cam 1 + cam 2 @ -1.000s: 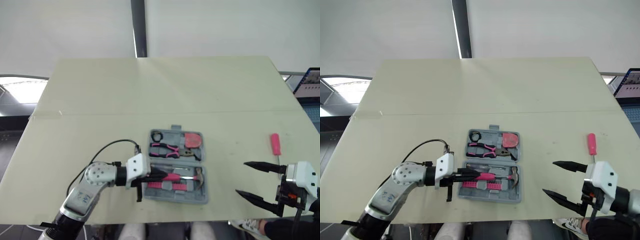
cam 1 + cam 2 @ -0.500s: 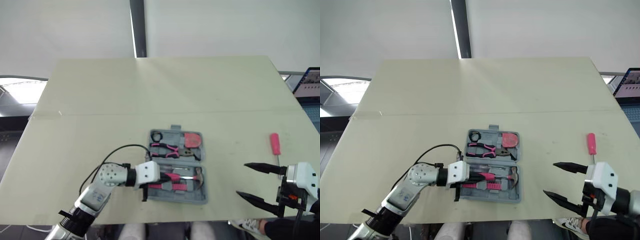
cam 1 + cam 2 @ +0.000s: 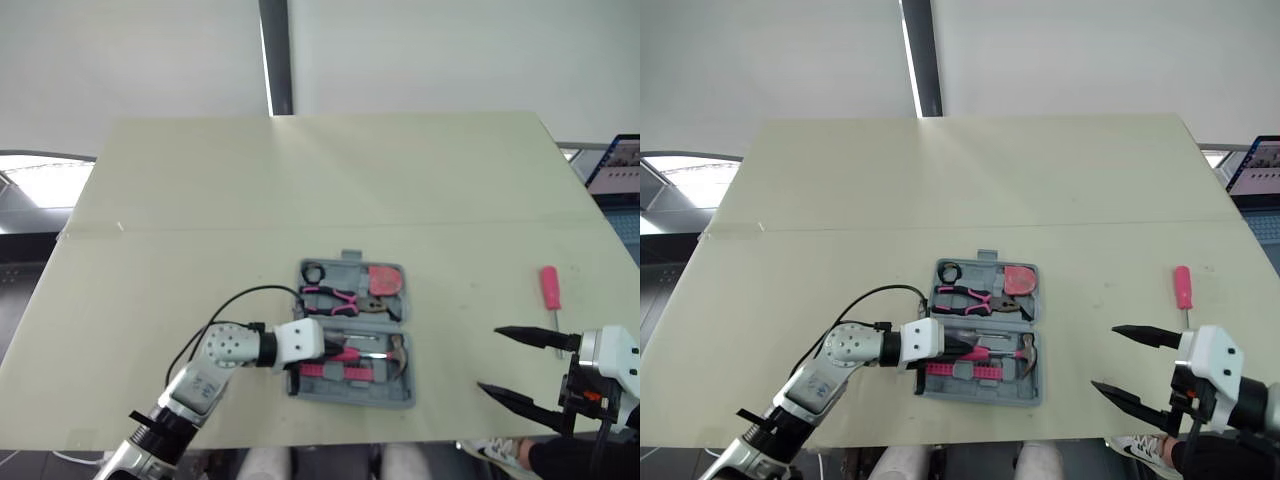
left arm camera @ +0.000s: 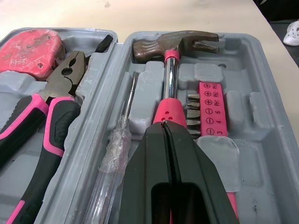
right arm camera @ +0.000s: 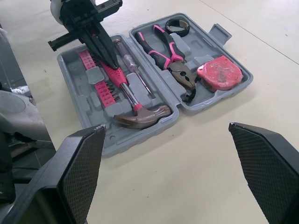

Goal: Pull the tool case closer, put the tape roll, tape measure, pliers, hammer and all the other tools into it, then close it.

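Left jaws pressed together on the hammer [image 4: 177, 44] in the tool case [image 4: 261, 140] near the surface [image 3: 300, 180] front edge; right jaws spread wide by its right edge.

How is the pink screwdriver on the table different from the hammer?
The hammer lies inside the open tool case; the pink screwdriver lies outside it on the bare table, to the robot's right. The hammer has a dark head and a shiny shaft; the screwdriver has a thin shaft and no head. The shut left end effector points at the hammer's handle; nothing touches the screwdriver. Both have pink handles.
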`<action>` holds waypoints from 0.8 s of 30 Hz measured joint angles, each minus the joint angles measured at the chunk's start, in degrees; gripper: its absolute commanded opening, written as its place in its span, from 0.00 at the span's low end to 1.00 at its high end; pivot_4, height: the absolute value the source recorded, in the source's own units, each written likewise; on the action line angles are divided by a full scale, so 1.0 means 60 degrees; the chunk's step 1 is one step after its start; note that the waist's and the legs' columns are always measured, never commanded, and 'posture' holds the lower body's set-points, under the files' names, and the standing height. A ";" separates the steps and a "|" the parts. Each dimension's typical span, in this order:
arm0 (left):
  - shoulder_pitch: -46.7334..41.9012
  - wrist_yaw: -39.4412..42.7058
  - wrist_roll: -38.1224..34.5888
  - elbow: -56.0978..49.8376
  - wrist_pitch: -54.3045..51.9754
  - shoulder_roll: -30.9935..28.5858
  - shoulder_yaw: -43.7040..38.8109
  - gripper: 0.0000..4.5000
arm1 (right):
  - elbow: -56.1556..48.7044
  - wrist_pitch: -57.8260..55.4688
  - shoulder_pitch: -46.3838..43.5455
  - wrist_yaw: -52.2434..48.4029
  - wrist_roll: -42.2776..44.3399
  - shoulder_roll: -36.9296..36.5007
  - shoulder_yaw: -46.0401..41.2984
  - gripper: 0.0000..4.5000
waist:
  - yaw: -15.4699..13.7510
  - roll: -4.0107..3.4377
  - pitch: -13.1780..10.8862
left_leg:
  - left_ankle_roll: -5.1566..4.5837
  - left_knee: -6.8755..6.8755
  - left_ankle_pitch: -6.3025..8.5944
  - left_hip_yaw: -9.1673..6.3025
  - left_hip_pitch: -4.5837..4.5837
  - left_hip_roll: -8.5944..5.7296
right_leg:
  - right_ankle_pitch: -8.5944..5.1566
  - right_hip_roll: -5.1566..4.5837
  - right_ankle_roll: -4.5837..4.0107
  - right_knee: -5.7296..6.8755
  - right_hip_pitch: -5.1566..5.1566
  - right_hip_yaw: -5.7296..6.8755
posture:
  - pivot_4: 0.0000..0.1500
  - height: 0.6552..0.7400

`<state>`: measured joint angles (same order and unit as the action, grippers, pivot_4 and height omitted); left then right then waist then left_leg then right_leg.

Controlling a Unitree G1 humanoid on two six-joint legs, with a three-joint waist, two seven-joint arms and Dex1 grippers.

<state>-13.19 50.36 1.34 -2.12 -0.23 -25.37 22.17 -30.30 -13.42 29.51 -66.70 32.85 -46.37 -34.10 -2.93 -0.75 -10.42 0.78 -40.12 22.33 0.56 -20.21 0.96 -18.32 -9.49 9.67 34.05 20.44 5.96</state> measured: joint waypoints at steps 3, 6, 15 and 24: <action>-0.0011 -0.0062 0.0067 0.0087 0.0167 0.0034 0.0039 0.01 | 0.0001 0.0000 -0.0034 0.0000 0.0000 0.0000 0.0000 1.00 | -0.0012 -0.0001 0.0001 | 0.0000 0.0000 0.0000 0.0000 0.0000 0.0000 | 0.0000 0.0000 0.0000 0.0000 -0.0001 0.0000 | 1.00 0.97; -0.0102 -0.0141 0.0235 0.0174 0.0292 0.0121 0.0135 0.01 | 0.0000 -0.0014 -0.0118 0.0001 0.0001 -0.0001 0.0000 1.00 | -0.0025 0.0000 0.0004 | 0.0000 -0.0001 0.0000 0.0000 0.0000 -0.0001 | 0.0001 0.0000 0.0001 0.0000 -0.0002 0.0000 | 1.00 0.97; -0.0203 -0.0268 0.0480 0.0509 0.0690 0.0252 0.0242 0.01 | -0.0007 -0.0045 -0.0124 0.0002 0.0002 0.0000 -0.0026 1.00 | -0.0029 -0.0001 0.0039 | 0.0000 0.0000 0.0000 -0.0001 0.0002 -0.0001 | 0.0001 0.0000 0.0001 -0.0001 -0.0004 0.0001 | 1.00 0.97; -0.0016 -0.0271 0.0500 0.0494 0.0733 0.0215 0.0232 0.01 | -0.0118 -0.0047 0.0024 0.0003 0.0005 0.0000 -0.0044 1.00 | -0.0004 -0.0003 0.0112 | 0.0000 0.0011 0.0000 -0.0001 0.0006 -0.0001 | 0.0000 0.0000 0.0001 -0.0004 -0.0004 0.0002 | 1.00 0.97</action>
<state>-13.29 48.74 4.34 0.85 4.17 -24.08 23.56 -31.01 -13.70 29.65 -66.68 32.88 -46.37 -34.36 -2.96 -0.76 -9.75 0.78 -40.06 22.33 0.56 -20.17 0.96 -18.32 -9.49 9.67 34.02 20.42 5.97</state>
